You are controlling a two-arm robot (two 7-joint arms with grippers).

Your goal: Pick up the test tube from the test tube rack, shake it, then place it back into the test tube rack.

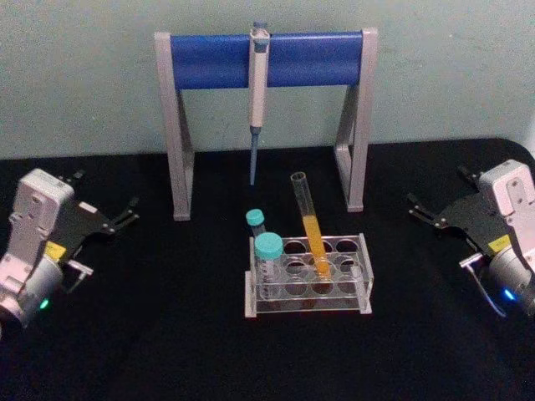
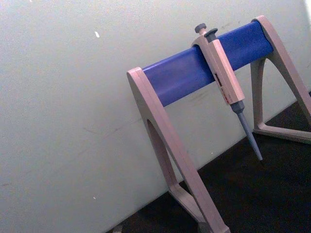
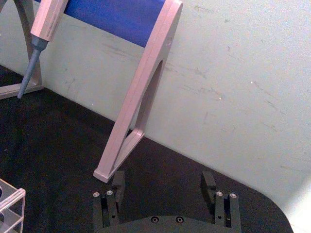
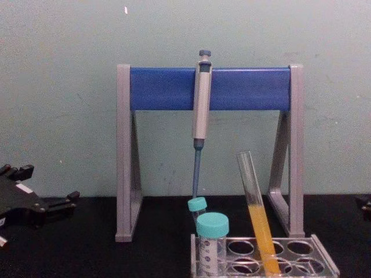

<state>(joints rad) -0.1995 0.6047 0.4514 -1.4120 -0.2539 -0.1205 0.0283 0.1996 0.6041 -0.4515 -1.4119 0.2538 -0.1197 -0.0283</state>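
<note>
Two pincers, both empty, neither at the tube. Left pincer: fingers spread wide, parked out at the side of the desk. To its right, well apart, the rack, with capped tubes at the end nearer this pincer. Tube stands in a rack hole and leans, since the hole is loose around it. Its bare upper half rises clear of the rim and is judged the place to grip. Right pincer, right of the rack and well apart: also wide. Pick-up not yet begun.
</note>
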